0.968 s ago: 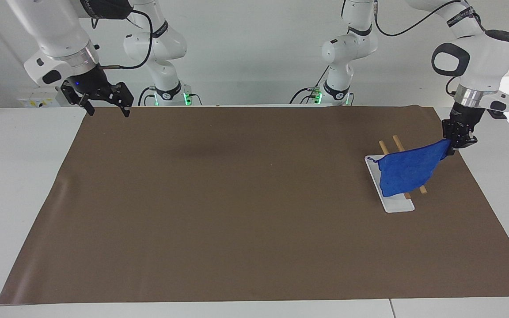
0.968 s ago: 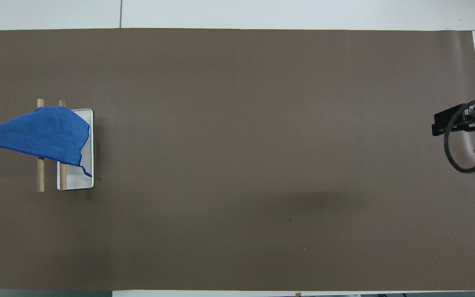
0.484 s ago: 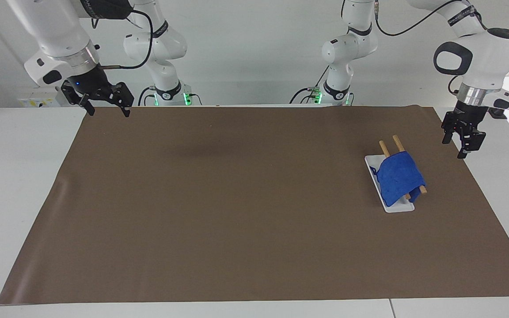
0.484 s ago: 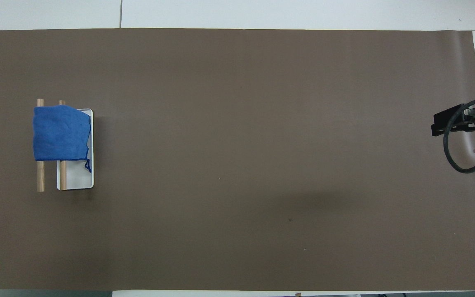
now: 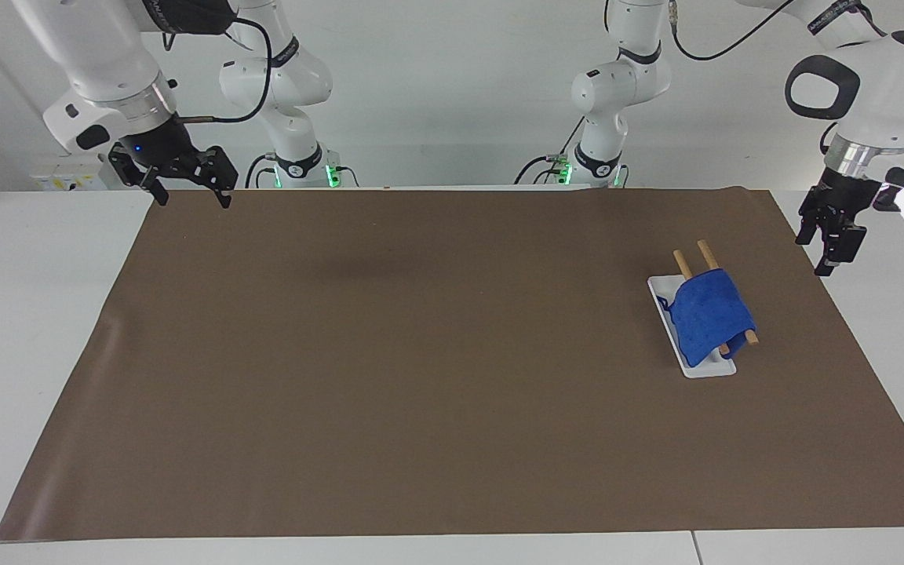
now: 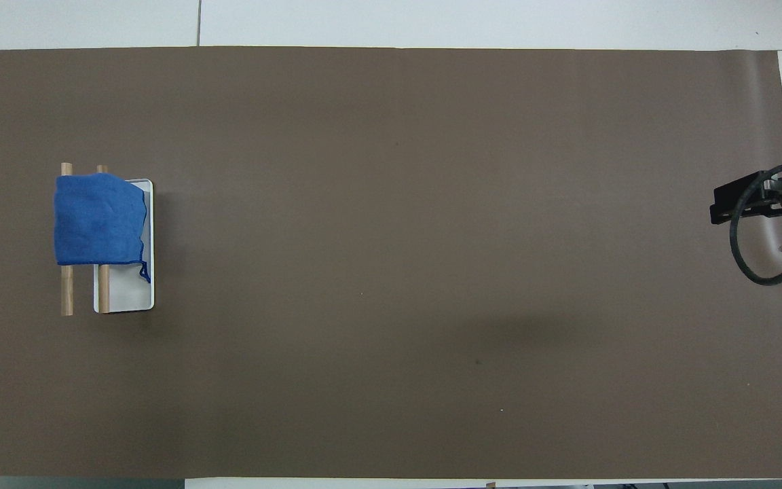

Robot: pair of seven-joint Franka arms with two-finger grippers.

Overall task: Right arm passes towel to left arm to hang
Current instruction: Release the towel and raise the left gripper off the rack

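Note:
The blue towel [image 5: 709, 316] [image 6: 98, 219] hangs folded over the two wooden rods [image 5: 705, 253] [image 6: 66, 292] of a small rack with a white base [image 5: 709, 367] [image 6: 126, 297], at the left arm's end of the mat. No gripper touches it. My left gripper [image 5: 817, 255] hangs open and empty in the air over the mat's edge beside the rack. My right gripper [image 5: 193, 200] [image 6: 737, 200] waits open and empty over the mat at the right arm's end.
A brown mat [image 5: 436, 353] [image 6: 391, 272] covers most of the white table [image 5: 28, 314]. The two arm bases [image 5: 299, 169] stand at the robots' edge of the table.
My left gripper opened and let go of the towel's corner. The towel dropped to hang over the rods. The left gripper then rose and drew away from the rack. The right arm stayed still.

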